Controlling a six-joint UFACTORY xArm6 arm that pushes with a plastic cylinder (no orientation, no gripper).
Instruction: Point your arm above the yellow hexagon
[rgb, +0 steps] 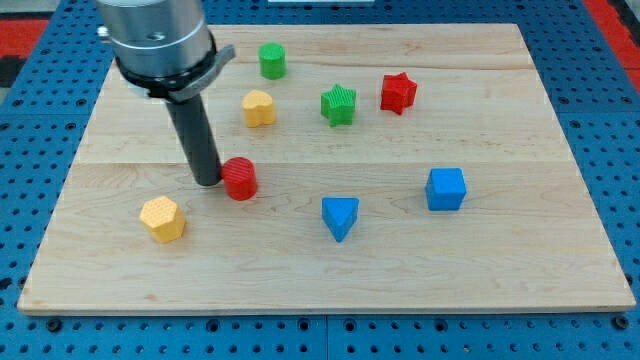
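Resting my tip (208, 181) beside red cylinder (240, 179), yellow hexagon (163, 219) lower-left

We see a pale wooden board (480, 270) on a blue pegboard (30, 110). On it sit a yellow hexagon (163, 219), yellow heart (259, 108), red cylinder (240, 179), red star (398, 93), green cylinder (272, 61), green star (339, 105), blue triangle (340, 217) and blue cube (445, 189). Our rod (195, 140) is dark.

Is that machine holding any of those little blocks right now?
Nothing is held. My tip only rests on the board beside the red cylinder, on its left, up and right of the yellow hexagon.
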